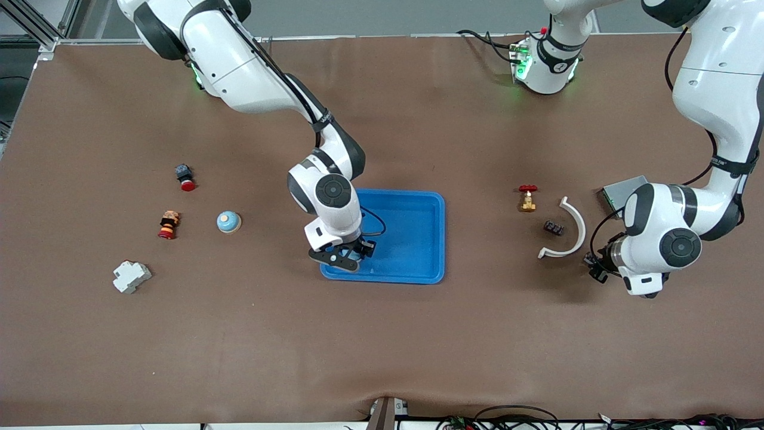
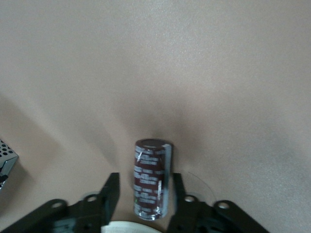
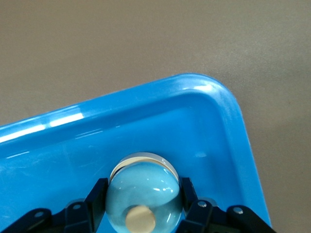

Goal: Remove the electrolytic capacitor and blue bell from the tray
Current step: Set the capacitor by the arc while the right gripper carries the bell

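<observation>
Over the glossy blue tray [image 1: 412, 239], the right gripper [image 1: 349, 254] clasps a domed bell [image 3: 143, 194]; the left gripper [image 2: 142, 196] is open around the cylindrical capacitor [image 2: 151, 178].

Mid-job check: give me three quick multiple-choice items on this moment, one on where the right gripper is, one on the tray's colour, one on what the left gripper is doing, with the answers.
1. Where is the right gripper?
A. Over the blue tray
B. Over the white curved piece
C. Over the grey block

2. What colour is the tray?
A. Red
B. Blue
C. White

3. What is the state of the left gripper?
A. Open, holding nothing
B. Shut on the bell
C. Shut on the capacitor

Answers:
1. A, the front view shows it over the tray's corner, and its wrist view shows the tray floor beneath.
2. B, blue in both views.
3. A, the left wrist view shows the dark cylinder between its open fingers.
</observation>
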{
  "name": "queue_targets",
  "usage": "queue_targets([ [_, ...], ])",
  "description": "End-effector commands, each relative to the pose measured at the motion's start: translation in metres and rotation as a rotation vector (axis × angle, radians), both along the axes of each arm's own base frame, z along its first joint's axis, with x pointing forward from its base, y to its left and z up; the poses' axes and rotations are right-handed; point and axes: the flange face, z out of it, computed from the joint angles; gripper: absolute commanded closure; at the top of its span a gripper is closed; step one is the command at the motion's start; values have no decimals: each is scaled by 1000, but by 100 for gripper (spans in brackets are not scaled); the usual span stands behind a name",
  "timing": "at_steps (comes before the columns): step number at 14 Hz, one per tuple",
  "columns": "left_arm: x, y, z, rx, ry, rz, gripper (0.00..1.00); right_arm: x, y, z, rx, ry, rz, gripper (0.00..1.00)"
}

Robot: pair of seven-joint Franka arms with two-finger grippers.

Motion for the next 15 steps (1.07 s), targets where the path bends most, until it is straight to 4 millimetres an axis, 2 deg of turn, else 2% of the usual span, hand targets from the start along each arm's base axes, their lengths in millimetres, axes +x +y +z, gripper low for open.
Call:
queue_targets([
  [1,5,-1,10,16,-23,-8,0,6,8,6,-1,-21,-32,100],
  [5,7,-9,15,19,-25,-30,0,10,9,30,0,-8,-42,100],
  [7,13,-9,26,18,-43,-37,0,13,6,45,-27,27,-45,100],
  [9,15,-14,44,25,-56,-46,0,16,-1,64,-35,33,8,100],
  [11,17,-27,71,25,-62,-72,0,27,-25,76,-41,51,34,100],
  [12,20,-34,91,25,-78,-94,0,28,-36,77,-50,62,58,100],
  [15,26,-46,153,35,-83,-175,0,35,-99,83,-73,88,131,100],
])
